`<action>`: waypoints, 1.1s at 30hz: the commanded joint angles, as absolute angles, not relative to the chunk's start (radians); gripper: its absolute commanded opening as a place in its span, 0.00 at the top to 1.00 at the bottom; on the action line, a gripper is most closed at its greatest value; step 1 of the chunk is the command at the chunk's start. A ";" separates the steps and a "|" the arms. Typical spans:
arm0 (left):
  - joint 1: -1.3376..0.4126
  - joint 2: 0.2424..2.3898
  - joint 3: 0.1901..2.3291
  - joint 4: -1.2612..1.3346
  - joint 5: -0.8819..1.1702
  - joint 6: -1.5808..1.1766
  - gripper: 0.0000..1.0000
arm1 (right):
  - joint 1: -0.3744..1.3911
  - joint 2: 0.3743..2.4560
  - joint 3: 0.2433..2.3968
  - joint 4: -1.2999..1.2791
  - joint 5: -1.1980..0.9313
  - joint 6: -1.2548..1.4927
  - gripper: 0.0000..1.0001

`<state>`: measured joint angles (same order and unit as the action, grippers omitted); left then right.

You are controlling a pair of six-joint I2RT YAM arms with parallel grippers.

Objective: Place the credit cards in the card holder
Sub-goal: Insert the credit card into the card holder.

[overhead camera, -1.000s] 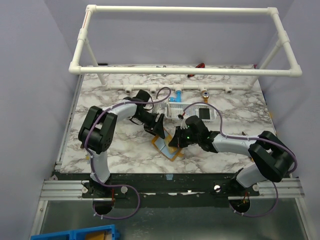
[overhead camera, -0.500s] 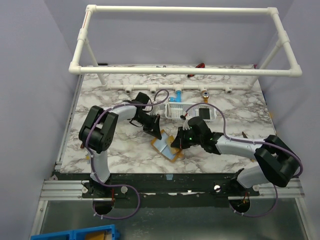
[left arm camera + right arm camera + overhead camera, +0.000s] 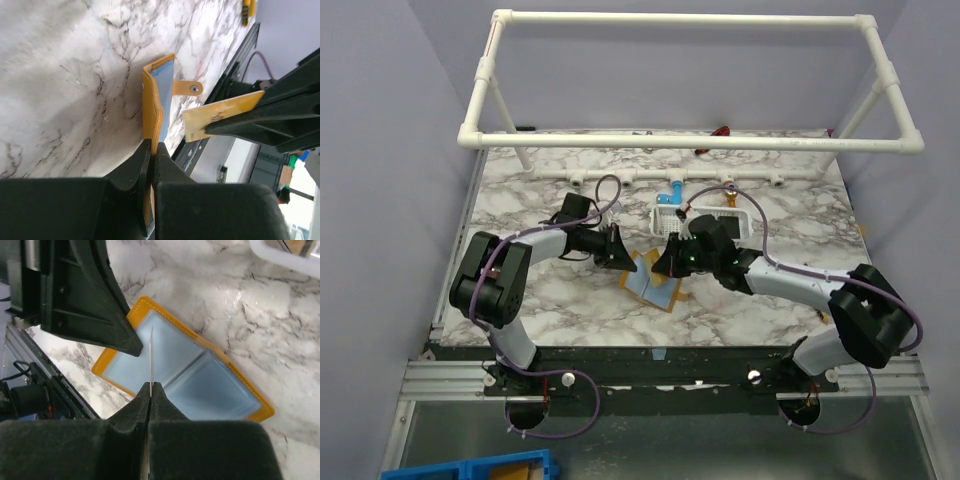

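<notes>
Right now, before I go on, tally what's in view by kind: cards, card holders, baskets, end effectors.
credit cards in view: 1, the gold card
card holder: 1
basket: 1
end effectors: 2, left end effector, right end effector
Total: 5

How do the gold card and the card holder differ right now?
The gold card is a plain single sheet, held clear of the table; the card holder is held open, blue lining up. The gold card is pinched by the right gripper; the card holder's edge is pinched by the left gripper. Shared: both sit clamped in shut jaws.
</notes>
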<state>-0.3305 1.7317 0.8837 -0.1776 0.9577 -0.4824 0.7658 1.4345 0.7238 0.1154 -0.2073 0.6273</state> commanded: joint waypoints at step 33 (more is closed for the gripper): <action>-0.327 1.635 1.037 -0.510 0.530 -0.008 0.33 | 0.823 1.746 0.904 0.027 -0.123 0.570 0.99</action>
